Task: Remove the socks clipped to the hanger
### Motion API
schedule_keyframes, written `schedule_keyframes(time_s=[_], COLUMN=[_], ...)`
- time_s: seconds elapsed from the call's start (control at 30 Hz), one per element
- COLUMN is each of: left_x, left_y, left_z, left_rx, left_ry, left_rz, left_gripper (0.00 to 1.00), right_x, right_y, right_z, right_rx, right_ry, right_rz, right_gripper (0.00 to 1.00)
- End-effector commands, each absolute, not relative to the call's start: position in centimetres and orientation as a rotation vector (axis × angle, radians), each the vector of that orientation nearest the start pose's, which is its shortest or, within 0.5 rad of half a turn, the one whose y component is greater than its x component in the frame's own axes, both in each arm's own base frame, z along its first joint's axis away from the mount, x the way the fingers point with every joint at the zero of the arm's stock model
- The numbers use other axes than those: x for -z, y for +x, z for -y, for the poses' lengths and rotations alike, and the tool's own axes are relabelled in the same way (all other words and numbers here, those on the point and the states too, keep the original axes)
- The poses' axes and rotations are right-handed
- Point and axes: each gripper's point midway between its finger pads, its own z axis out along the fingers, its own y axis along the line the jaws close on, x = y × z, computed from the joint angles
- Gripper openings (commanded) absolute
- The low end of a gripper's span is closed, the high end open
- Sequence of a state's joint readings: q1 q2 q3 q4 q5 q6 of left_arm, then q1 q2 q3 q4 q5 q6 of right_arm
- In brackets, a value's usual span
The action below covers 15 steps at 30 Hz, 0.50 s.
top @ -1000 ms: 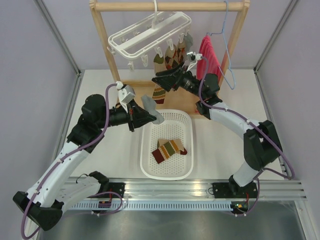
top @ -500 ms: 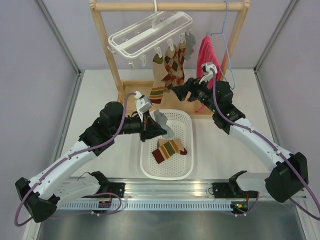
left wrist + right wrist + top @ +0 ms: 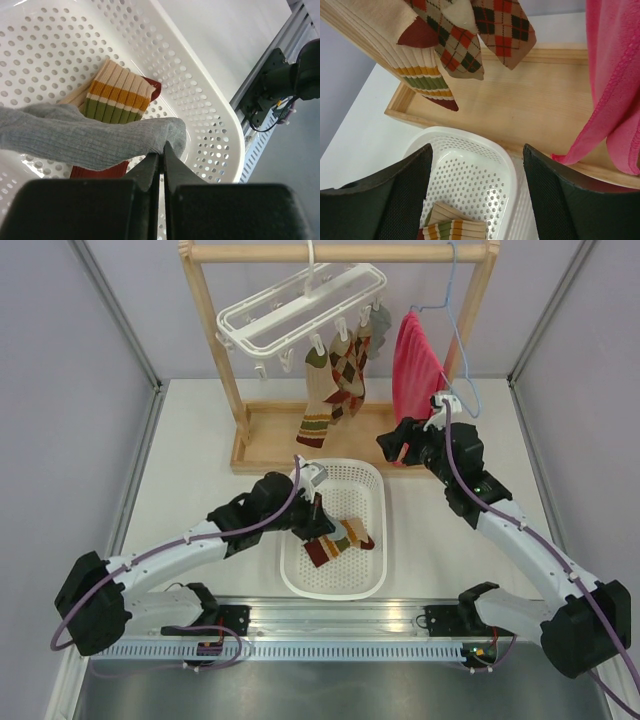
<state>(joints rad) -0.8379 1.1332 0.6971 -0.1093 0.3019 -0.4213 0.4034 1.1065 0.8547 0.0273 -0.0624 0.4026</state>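
the left fingers (image 3: 162,150) clench a grey sock (image 3: 85,137) with the basket (image 3: 215,125) just under them, probably to drop it in, while the right fingers (image 3: 392,447), released and empty, point nearly level, below the socks (image 3: 445,45) clipped to the hanger (image 3: 300,298) above them.

Lighting's bright and even everywhere, looks like soft light from above, so the arms only drop faint shadows on the table (image 3: 190,460). The white basket (image 3: 465,131) has a few small shiny glare spots on its floor. Top view is sharp; up close, the right gripper's fingers (image 3: 395,200) go soft and blurry.
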Motion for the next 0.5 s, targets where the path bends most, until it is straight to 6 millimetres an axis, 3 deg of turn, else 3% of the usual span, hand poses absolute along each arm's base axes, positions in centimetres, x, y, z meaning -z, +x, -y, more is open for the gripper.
schedule_keyframes(time_s=[0.0, 0.13, 0.17, 0.2, 0.23, 0.27, 0.33, 0.47], left_x=[-16.5, -15.0, -14.9, -14.6, -14.1, -14.0, -13.6, -14.4], left_y=[19.0, 19.1, 19.1, 19.2, 19.5, 19.7, 20.4, 21.3], left_z=[31.2, 31.7, 31.7, 31.6, 31.2, 31.1, 30.0, 29.0], left_rx=[1.022, 0.977, 0.972, 0.958, 0.915, 0.89, 0.783, 0.693], left_ry=[0.592, 0.607, 0.603, 0.595, 0.572, 0.555, 0.511, 0.481], left_rz=[-2.103, -2.138, -2.146, -2.156, -2.178, -2.189, -2.209, -2.179], left_gripper=[0.02, 0.02, 0.07, 0.17, 0.47, 0.6, 1.0, 1.0], right_x=[-25.6, -25.0, -25.0, -24.9, -24.8, -24.8, -24.6, -24.1], right_y=[34.5, 34.6, 34.7, 34.7, 34.7, 34.7, 34.8, 34.9], right_z=[-16.8, -16.6, -16.6, -16.7, -16.6, -16.6, -16.5, -16.4], right_rx=[-0.609, -0.612, -0.613, -0.613, -0.613, -0.615, -0.612, -0.609], right_ry=[-0.033, -0.027, -0.025, -0.03, -0.03, -0.03, -0.027, -0.024], right_rz=[-1.828, -1.843, -1.845, -1.848, -1.849, -1.851, -1.855, -1.868], right_gripper=[0.77, 0.77, 0.77, 0.77, 0.77, 0.77, 0.77, 0.77])
